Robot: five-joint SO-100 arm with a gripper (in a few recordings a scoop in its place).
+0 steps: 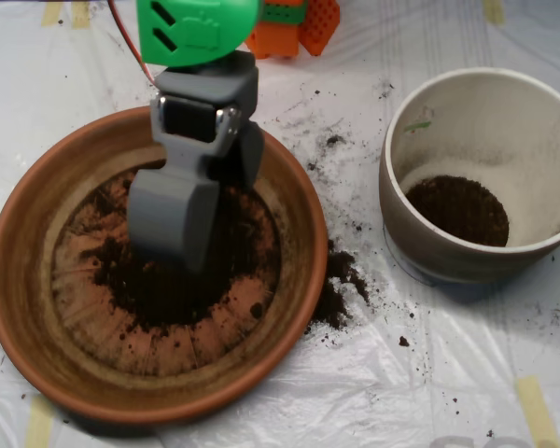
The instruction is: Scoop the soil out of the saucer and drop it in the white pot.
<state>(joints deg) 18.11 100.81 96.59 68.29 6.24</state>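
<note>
The terracotta saucer [37,280] lies at the left, with dark soil [173,289] piled in the middle of its ridged base. My grey scoop [173,224] hangs over that pile, its lower end above the soil, under the green and grey arm parts. Whether soil is inside the scoop is hidden by its shell. The white pot [401,201] stands at the right, apart from the saucer, with a dark patch of soil [457,210] on its bottom.
Spilled soil [341,280] lies on the white plastic sheet between saucer and pot, with scattered crumbs further up. Orange parts [294,28] sit at the top edge. Tape strips mark the sheet near the bottom right and left.
</note>
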